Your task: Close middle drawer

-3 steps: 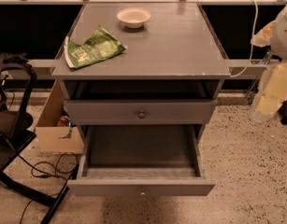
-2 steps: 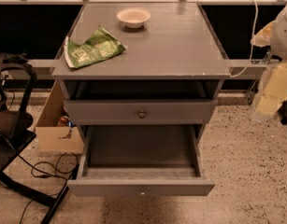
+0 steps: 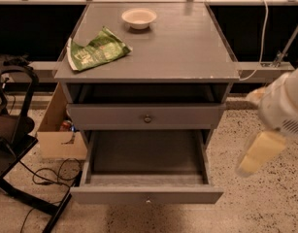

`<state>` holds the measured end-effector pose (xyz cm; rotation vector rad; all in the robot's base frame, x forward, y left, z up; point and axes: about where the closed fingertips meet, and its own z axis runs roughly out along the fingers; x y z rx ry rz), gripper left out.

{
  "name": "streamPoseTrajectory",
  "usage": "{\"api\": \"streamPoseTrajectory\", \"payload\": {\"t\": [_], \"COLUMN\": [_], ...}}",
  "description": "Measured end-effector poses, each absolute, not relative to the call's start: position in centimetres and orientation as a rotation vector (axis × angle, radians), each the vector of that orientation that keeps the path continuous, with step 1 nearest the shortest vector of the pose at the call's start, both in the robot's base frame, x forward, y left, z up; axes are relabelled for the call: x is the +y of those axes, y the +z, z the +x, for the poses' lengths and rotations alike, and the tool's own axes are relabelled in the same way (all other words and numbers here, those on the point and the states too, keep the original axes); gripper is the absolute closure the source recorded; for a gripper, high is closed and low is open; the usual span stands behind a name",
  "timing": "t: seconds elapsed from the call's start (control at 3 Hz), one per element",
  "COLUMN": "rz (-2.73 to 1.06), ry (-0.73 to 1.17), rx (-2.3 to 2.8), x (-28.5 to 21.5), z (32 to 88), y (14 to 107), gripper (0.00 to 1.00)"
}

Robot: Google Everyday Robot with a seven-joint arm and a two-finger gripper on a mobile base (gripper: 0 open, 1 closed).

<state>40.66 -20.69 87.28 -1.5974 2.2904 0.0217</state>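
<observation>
1. The grey cabinet (image 3: 226, 93) stands in the middle of the scene, and its flat worktop (image 3: 187, 47) is seen from above.
2. The middle drawer (image 3: 114, 116) sits just below a dark recess under the worktop. Its wide grey front carries one small round knob (image 3: 147, 119) at its centre. The front stands a little forward of the cabinet frame, so the drawer is not fully in.
3. Below it, the lowest drawer (image 3: 139, 194) is pulled far out toward the near side, and its bare grey inside shows.
4. The claw (image 3: 257, 154) hangs at the right, a pale yellowish shape below the white arm (image 3: 284, 106). It is over the speckled floor (image 3: 265, 203), well apart from the cabinet and touching nothing. It is spread fully open.
5. A white bowl (image 3: 139, 17) rests upright on the far part of the worktop.
6. A crumpled green bag (image 3: 97, 49) lies flat near the worktop's left edge, nearer than the bowl and apart from it.
7. A cardboard box (image 3: 56, 130) stands on the floor just left of the cabinet.
8. A black frame (image 3: 15, 106) and loose cables (image 3: 46, 174) occupy the left side.
</observation>
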Motion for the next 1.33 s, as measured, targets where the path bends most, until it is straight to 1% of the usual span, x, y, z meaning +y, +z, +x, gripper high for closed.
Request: {"api": "streamPoseTrajectory", "payload": {"t": [0.33, 0.67, 1.33], "rz": [-1.575, -1.55, -1.553], "ry": [0.106, 0.254, 0.269], "rx": [2.353, 2.442, 2.456], "x": [-20.3, -20.1, -19.7], "z": [38.9, 37.6, 37.9], "y": [79.4, 73.6, 71.6], "gripper": [0.0, 0.0, 0.0]}}
